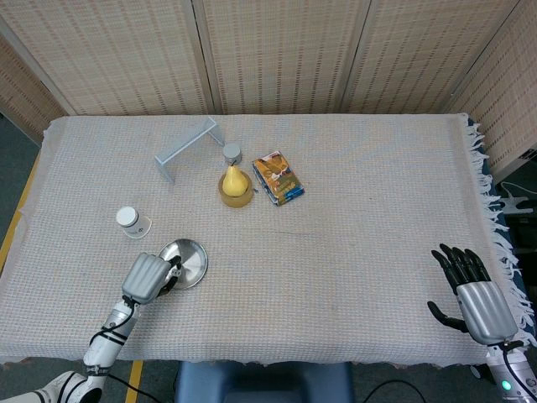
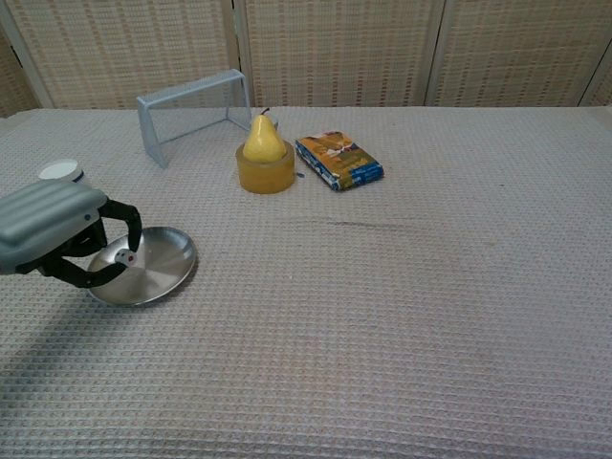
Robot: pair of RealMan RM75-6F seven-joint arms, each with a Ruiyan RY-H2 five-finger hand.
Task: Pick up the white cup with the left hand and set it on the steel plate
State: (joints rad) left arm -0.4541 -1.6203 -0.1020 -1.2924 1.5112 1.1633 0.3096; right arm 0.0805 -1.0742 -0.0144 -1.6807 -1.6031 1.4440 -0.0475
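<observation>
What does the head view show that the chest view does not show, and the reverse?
Only the head view shows the right hand, fingers apart, at the table's near right corner, and a small grey-lidded jar behind the pear. It also shows the white cup whole, upside down.

Only the chest view shows the left hand from the side, fingers curled and holding a small white die, hiding most of the cup.

Both share the left hand, the steel plate, the pear, the wire rack and the snack packet.
</observation>
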